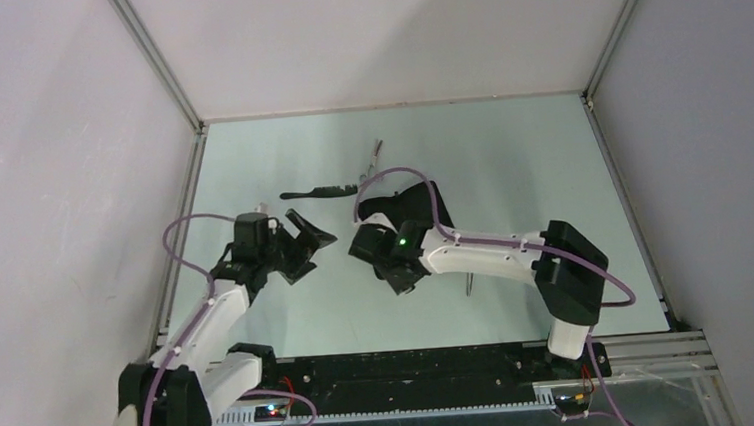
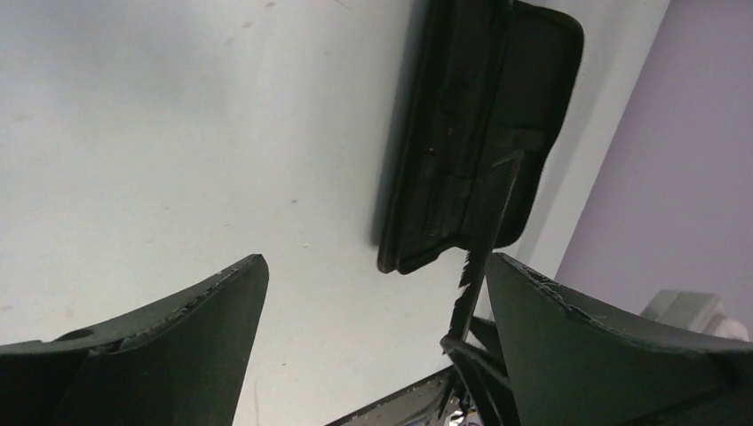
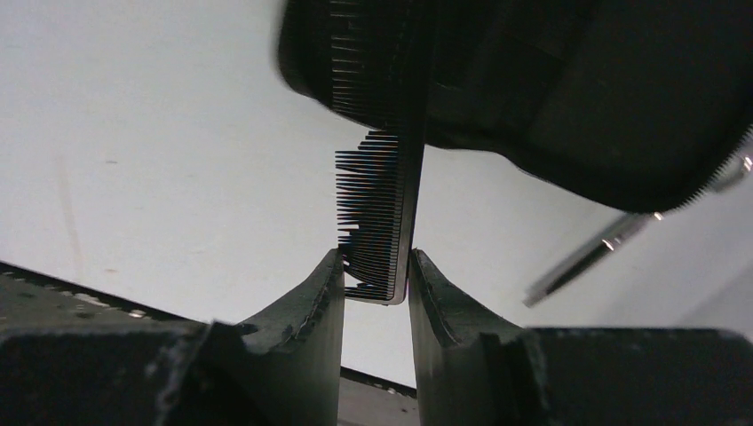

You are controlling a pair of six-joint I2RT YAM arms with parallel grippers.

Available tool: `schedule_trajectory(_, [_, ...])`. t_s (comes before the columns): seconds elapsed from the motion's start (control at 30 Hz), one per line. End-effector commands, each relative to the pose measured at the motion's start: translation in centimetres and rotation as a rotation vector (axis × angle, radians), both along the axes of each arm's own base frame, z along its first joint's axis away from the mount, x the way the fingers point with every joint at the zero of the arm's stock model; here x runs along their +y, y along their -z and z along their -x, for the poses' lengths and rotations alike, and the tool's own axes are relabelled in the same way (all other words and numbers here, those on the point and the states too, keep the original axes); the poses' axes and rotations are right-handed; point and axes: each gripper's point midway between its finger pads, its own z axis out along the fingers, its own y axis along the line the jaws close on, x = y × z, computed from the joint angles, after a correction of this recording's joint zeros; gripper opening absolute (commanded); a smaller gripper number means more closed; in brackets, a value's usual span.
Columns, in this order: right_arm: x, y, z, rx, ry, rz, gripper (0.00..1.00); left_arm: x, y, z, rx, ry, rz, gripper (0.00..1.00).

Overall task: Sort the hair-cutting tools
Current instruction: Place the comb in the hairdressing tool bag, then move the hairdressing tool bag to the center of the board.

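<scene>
My right gripper (image 3: 376, 266) is shut on the near end of a black comb (image 3: 377, 213). The comb's far end reaches over the open black fabric case (image 3: 577, 89). In the top view the right gripper (image 1: 391, 230) sits mid-table over the case (image 1: 420, 200), which it mostly hides. A silver scissors blade (image 3: 586, 257) lies by the case; it also shows under the right forearm (image 1: 470, 285). A second comb (image 1: 316, 191) and a second pair of scissors (image 1: 374, 158) lie farther back. My left gripper (image 1: 307, 248) is open and empty, left of the case (image 2: 479, 133); the held comb (image 2: 488, 231) shows edge-on there.
The metal frame rail (image 1: 180, 247) runs along the table's left edge beside the left arm. A black base plate (image 1: 414, 366) spans the near edge. Purple cables loop over both arms.
</scene>
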Motion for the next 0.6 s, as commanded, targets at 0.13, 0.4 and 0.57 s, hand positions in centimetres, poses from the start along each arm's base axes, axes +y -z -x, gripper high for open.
schedule_trajectory(0.13, [-7.2,-1.6,-2.4,-0.040,0.171,0.026,0.00,-4.3,-1.9,-4.2,-0.039,0.077,-0.042,0.96])
schedule_trajectory(0.4, [-10.5,-2.1,-2.7,-0.018,0.226,0.005,0.00,-8.3,1.8,-6.6,0.106,0.207,-0.148,0.82])
schedule_trajectory(0.57, [-11.3,-1.8,-2.6,-0.003,0.235,0.002,0.00,-9.6,4.3,-7.3,0.181,0.236,-0.207,0.68])
